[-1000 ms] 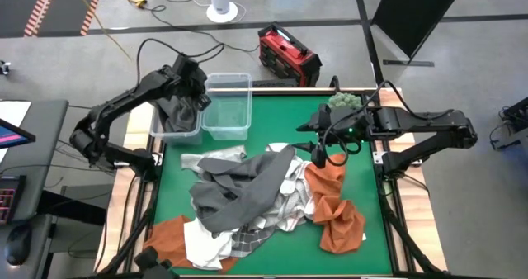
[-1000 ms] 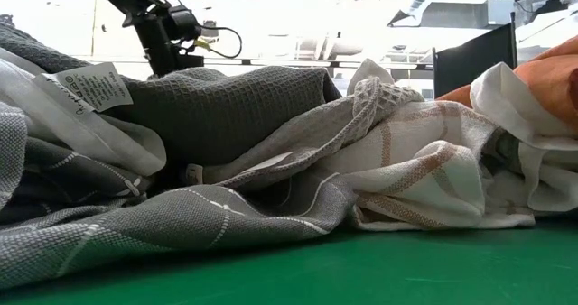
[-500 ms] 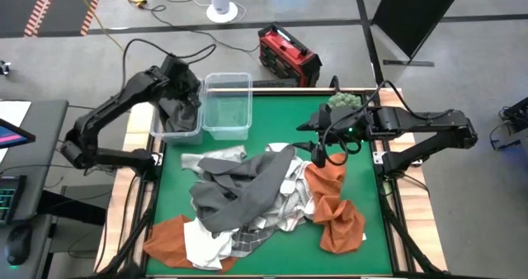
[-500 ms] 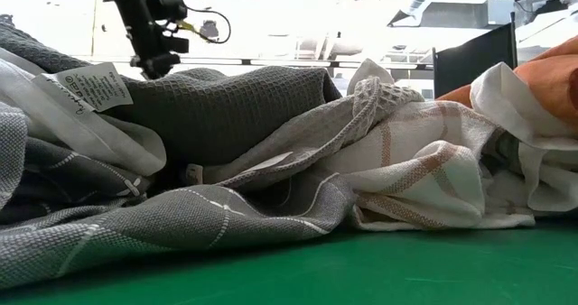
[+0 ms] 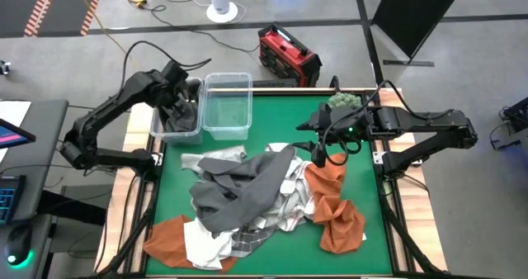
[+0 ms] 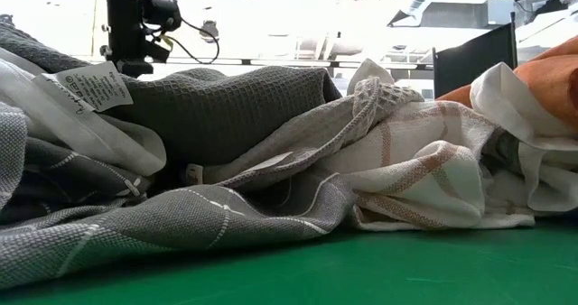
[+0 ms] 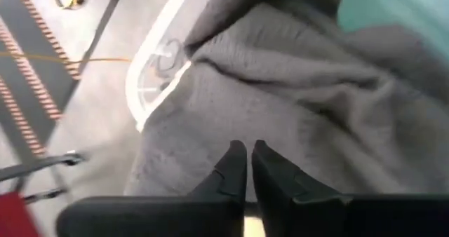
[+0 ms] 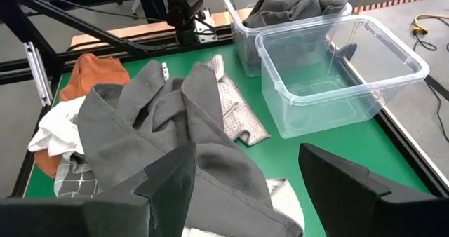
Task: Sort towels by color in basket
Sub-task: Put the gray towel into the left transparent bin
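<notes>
The left gripper (image 5: 183, 97) is poised over the left bin (image 5: 157, 127) at the table's far left corner, its fingers (image 7: 228, 168) nearly pressed together with nothing seen between them, just above the grey towel (image 7: 295, 104) lying in that bin. The clear bin (image 5: 226, 106) beside it is seen with no cloth in it. The right gripper (image 5: 312, 139) is held spread wide, grasping nothing, near the table's (image 5: 272, 122) far right side. The remaining towels (image 5: 247, 196) are heaped mid-table toward the near edge: grey on top, orange (image 5: 338, 209) at the right, white and checked beneath.
</notes>
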Robot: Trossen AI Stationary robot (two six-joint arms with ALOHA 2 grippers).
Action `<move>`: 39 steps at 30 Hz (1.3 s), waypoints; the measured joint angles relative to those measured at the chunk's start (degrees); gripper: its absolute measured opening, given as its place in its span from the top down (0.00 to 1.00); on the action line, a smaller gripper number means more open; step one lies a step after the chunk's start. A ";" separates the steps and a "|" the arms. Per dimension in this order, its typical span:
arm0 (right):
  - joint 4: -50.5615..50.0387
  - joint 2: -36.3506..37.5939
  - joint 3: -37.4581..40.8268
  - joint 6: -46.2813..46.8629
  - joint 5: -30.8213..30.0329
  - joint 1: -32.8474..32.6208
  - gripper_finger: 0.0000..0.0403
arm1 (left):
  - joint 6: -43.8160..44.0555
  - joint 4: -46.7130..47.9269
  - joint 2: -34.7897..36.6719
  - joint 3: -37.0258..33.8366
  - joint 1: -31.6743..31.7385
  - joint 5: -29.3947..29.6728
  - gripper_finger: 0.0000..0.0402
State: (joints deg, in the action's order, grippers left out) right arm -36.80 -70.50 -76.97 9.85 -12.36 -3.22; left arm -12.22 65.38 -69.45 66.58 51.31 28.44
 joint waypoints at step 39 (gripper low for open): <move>-0.44 0.00 0.00 5.27 -2.81 -2.75 0.30 | -22.21 -3.86 -6.37 -10.19 4.12 -18.52 0.91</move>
State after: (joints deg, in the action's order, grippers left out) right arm -37.23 -70.50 -76.97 15.12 -15.17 -5.98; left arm -34.43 61.52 -75.82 56.39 55.43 9.92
